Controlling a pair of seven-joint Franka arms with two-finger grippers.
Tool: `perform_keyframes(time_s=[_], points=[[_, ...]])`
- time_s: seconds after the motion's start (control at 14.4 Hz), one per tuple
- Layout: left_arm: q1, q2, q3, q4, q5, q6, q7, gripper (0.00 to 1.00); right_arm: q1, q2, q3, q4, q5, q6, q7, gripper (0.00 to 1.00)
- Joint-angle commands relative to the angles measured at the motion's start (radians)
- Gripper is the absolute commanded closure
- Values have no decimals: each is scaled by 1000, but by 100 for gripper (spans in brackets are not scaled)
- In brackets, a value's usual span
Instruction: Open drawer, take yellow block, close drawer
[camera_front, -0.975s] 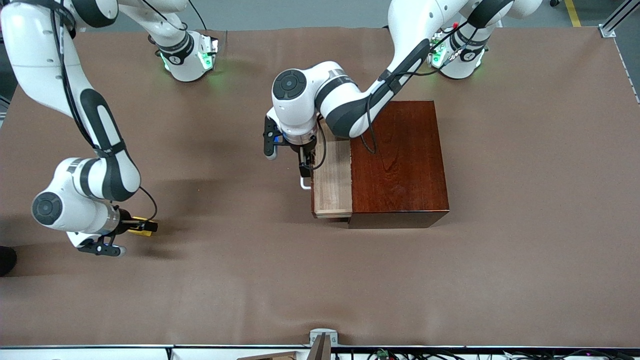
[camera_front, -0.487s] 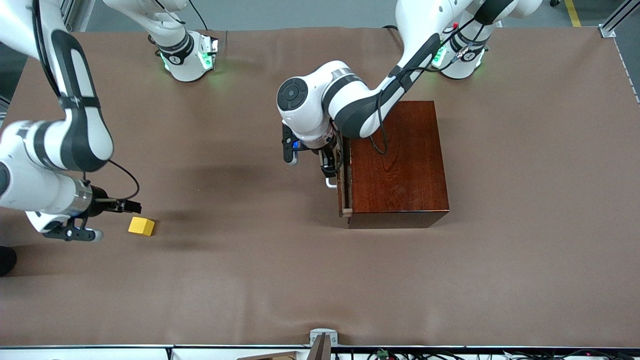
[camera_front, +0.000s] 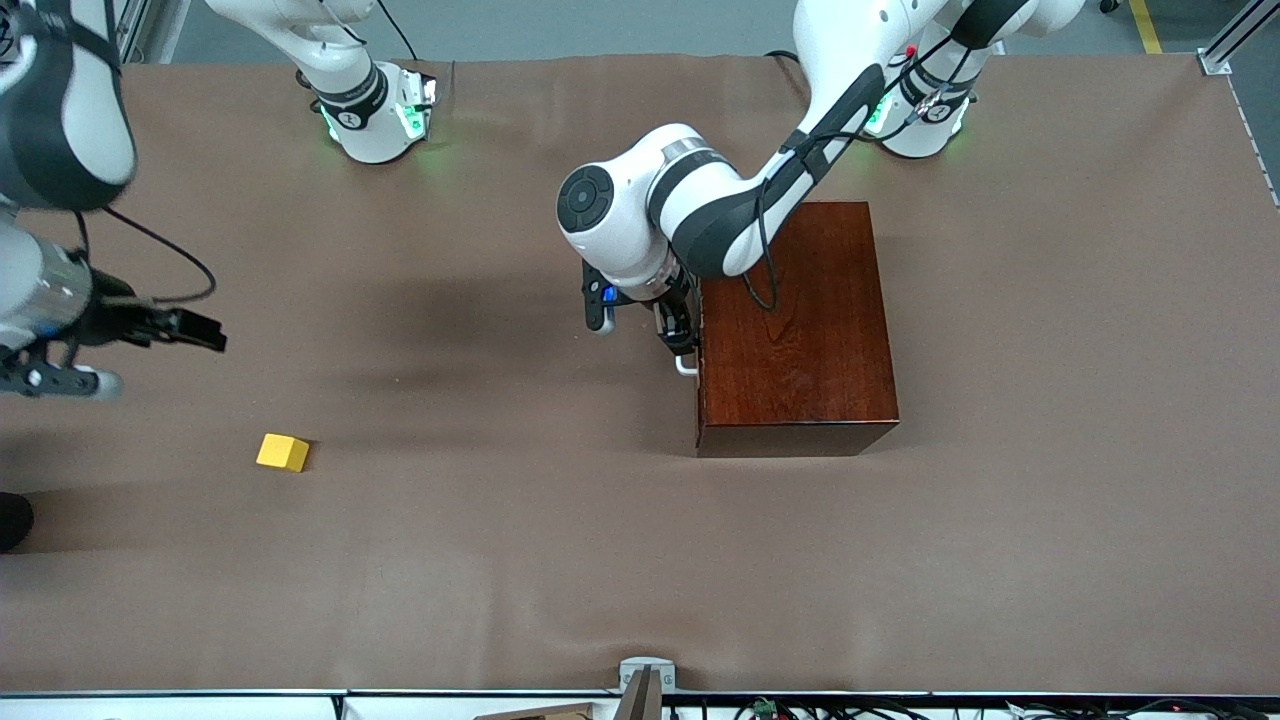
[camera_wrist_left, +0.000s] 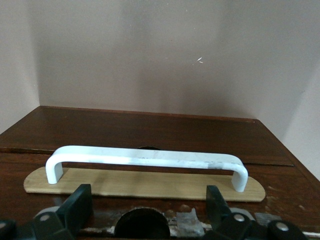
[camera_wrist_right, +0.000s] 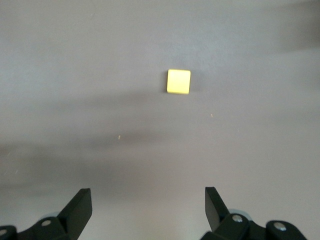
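The drawer (camera_front: 697, 345) sits shut, flush in the dark reddish-brown wooden box (camera_front: 795, 330). Its white bar handle (camera_front: 685, 367) (camera_wrist_left: 145, 157) faces the right arm's end of the table. My left gripper (camera_front: 683, 340) (camera_wrist_left: 147, 205) is right at that handle, open, its fingers (camera_wrist_left: 77, 207) spread wide in front of the drawer front, holding nothing. The yellow block (camera_front: 283, 452) (camera_wrist_right: 178, 81) lies alone on the table toward the right arm's end. My right gripper (camera_front: 205, 335) (camera_wrist_right: 147, 202) hangs open and empty in the air over the table near that end, clear of the block.
Brown cloth (camera_front: 500, 550) covers the whole table. The two arm bases (camera_front: 375, 115) (camera_front: 920, 115) stand along the table edge farthest from the front camera. A small metal bracket (camera_front: 645, 675) is at the edge nearest that camera.
My left gripper pushed the drawer fully into the box. My right gripper let go of the yellow block on the table, then rose and drew away from it.
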Motion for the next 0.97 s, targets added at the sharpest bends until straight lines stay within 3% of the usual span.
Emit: perform_keyframes(time_s=[0.0, 0.28, 0.42, 0.63, 0.91], points=[[6, -19, 5, -18, 19, -67, -3, 0, 0, -9, 2, 85, -4, -101, -5, 0], [1, -28, -14, -5, 4, 96, -256, 0, 2, -107, -1, 40, -4, -86, -4, 0], [10, -59, -15, -1, -45, 117, -388, 0, -10, -133, -7, 11, 8, -71, 1, 0], [26, -163, 1, -4, -70, 105, -557, 0, -9, -124, -6, 32, 7, -67, 15, 0], [232, -339, 4, -10, -203, -59, -753, 0, -9, -113, -6, 45, 8, -67, 9, 0]])
